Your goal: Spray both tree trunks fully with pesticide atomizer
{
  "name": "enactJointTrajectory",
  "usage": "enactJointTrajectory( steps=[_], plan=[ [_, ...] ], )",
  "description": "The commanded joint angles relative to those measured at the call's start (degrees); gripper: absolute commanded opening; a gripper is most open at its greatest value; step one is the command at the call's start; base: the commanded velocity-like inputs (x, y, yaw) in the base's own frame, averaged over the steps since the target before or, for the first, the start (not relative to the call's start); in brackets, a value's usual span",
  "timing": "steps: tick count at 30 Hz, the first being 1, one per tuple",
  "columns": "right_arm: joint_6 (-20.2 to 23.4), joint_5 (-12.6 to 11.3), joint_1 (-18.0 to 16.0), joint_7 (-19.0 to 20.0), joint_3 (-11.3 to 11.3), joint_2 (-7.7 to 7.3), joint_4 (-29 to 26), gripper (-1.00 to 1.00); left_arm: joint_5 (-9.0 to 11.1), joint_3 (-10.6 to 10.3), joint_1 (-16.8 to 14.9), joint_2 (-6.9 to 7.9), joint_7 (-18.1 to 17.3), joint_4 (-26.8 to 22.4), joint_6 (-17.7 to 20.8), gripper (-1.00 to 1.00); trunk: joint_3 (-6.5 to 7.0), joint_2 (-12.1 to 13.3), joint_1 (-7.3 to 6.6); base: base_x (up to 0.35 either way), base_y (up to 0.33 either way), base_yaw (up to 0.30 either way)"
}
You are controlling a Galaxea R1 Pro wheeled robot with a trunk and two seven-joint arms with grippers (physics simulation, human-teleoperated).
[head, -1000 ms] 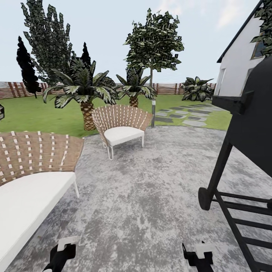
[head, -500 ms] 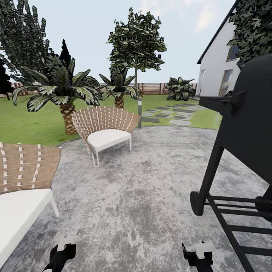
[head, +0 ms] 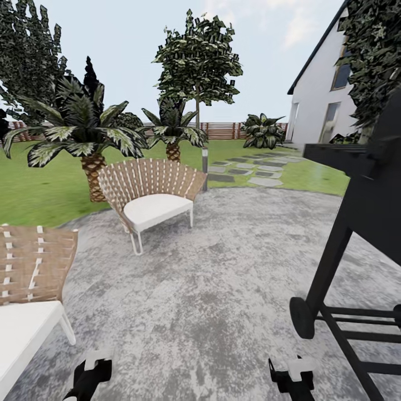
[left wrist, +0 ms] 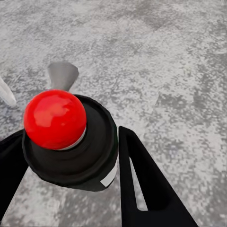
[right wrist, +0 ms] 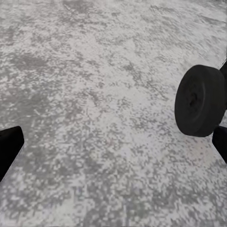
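Though half cropped, black grill.

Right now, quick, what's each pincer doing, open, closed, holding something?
Left pincer: closed on the pesticide atomizer, red knob facing the camera.
Right pincer: open, holding nothing, above the grey paving.

No text, label, brand, number or sign can be read anywhere in these views.
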Motion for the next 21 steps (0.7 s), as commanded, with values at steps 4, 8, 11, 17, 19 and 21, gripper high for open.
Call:
enactJointTrajectory(
  steps=[4,8,11,17,19,21],
  plan=[
    [-0.05,0.52,-0.04,-0.61,0.31,-0.01,0.04,1.00,0.15,0.04,-0.01,-0.01,-0.03,0.05,-0.19,-1.00,-0.06,-0.02,0.02,0.338,0.056,0.000],
    [-0.05,0.47,-0.06,-0.67,0.31,-0.01,-0.02,1.00,0.15,0.04,-0.03,-0.01,-0.03,0.05,-0.19,-1.00,-0.06,-0.02,0.02,0.338,0.010,0.000],
    [-0.04,0.47,-0.06,-0.75,0.31,-0.01,-0.03,1.00,0.15,0.04,-0.01,-0.01,-0.03,0.05,-0.20,-1.00,-0.06,-0.02,0.02,0.338,0.002,0.000],
    [-0.05,0.44,-0.08,-0.85,0.31,-0.01,-0.03,1.00,0.15,0.04,-0.03,-0.01,-0.03,0.05,-0.19,-1.00,-0.06,-0.02,0.02,0.338,0.000,0.000],
    [-0.05,0.43,-0.06,-0.87,0.31,-0.01,-0.02,1.00,0.15,0.04,-0.02,-0.01,-0.03,0.05,-0.19,-1.00,-0.06,-0.02,0.02,0.338,0.000,0.000],
    [-0.05,0.43,-0.06,-0.87,0.31,-0.01,-0.02,1.00,0.15,0.04,0.01,-0.01,-0.03,0.05,-0.19,-1.00,-0.06,-0.02,0.02,0.338,0.000,0.000]
  ],
)
